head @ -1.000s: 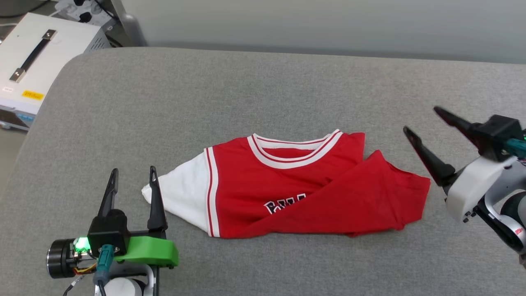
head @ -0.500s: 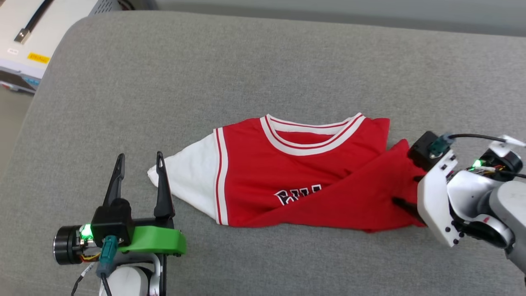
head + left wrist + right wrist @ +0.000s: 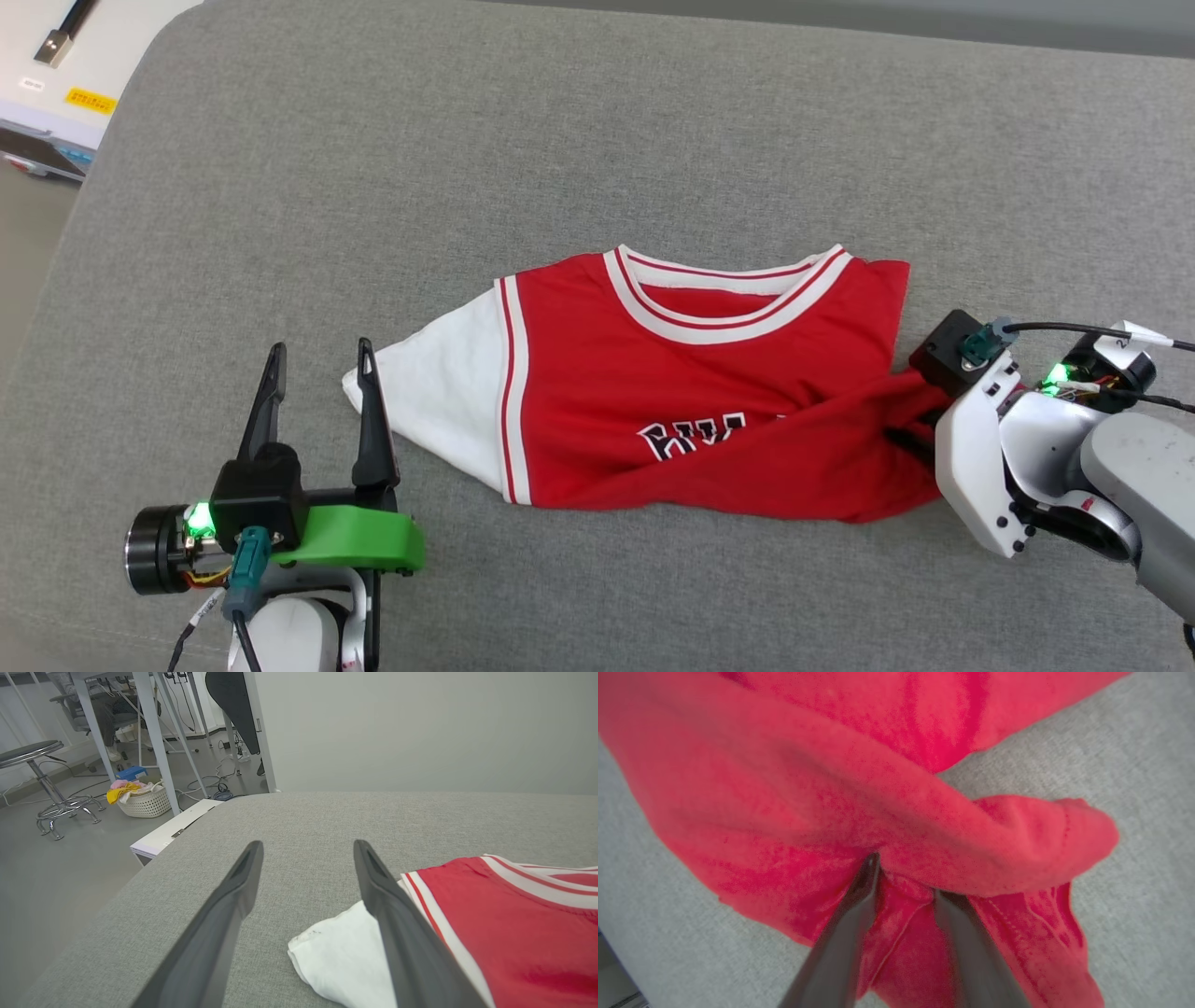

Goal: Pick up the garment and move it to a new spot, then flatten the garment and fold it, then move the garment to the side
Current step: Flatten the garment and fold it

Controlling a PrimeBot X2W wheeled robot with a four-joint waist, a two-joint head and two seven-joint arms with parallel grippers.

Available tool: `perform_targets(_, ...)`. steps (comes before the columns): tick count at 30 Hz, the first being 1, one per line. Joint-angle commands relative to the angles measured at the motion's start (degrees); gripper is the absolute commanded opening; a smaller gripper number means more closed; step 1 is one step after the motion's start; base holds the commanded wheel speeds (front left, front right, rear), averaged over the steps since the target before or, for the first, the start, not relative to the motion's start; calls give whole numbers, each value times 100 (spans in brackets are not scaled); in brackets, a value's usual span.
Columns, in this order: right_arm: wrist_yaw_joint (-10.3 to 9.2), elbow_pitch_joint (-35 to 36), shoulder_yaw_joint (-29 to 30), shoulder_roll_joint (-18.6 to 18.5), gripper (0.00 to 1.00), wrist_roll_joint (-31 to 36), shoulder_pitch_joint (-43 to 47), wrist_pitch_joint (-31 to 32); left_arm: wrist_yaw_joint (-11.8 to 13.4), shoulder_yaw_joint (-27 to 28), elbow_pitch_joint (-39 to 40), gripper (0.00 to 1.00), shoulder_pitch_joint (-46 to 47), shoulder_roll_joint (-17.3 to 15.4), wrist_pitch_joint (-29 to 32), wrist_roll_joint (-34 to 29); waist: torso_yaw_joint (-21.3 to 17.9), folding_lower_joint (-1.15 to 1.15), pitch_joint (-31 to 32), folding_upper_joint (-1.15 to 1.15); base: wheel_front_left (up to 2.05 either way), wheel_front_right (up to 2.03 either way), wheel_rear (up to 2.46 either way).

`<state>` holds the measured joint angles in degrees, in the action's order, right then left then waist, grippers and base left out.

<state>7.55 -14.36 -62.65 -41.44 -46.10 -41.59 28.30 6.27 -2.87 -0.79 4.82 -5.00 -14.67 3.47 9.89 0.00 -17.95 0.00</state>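
Garment: the garment is lying front up on the grey padded surface, approx. in the middle, with the striped collar facing the far side.
Fold: the red part on the robot's right is lying diagonally over the front and is covering part of the black lettering.
Sleeve: the white sleeve is pointing to the robot's left. Its tip is well below one finger of the left gripper; they are not touching.
Left gripper: the left gripper is hovering at the front left w/ fingers spread wide, holding nothing.
Right gripper: the right gripper is reaching into the garment's right edge. In the right wrist view its fingers are pinching a bunch of red cloth btw. them, and the tips are hiding under a fold.
Background: a white box is standing past the far left corner.
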Motion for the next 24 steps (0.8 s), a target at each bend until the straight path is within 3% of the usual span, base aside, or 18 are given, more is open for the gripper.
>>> perform_targets(1, -6, -216, -162, 212, 0, 64, 106, -252, -27, 29, -16, 100, 13, 44, -32, -75, -130, 0, 152, 0, 0, 0, 0)
perform_targets(8, -6, -43, 616, -55, 0, 315, -88, -1405, -66, 118, -79, 100, -186, 62, -32, -158, -382, 0, 571, 0, 0, 0, 0)
perform_targets(15, -6, 473, 1997, -379, 0, 507, 1154, -1787, -51, 118, -111, 100, -502, 95, -33, -199, -605, 0, 910, 0, 0, 0, 0)
perform_targets(19, -6, 677, 2923, -169, 0, 648, 2444, -1736, -46, 118, -136, 100, -639, 109, -33, -205, -695, 0, 1035, 0, 0, 0, 0)
perform_targets(24, -6, 840, 3853, 389, 0, 1010, 3965, -1573, -56, 120, -169, 100, -738, 121, -33, -207, -768, 0, 1120, 0, 0, 0, 0)
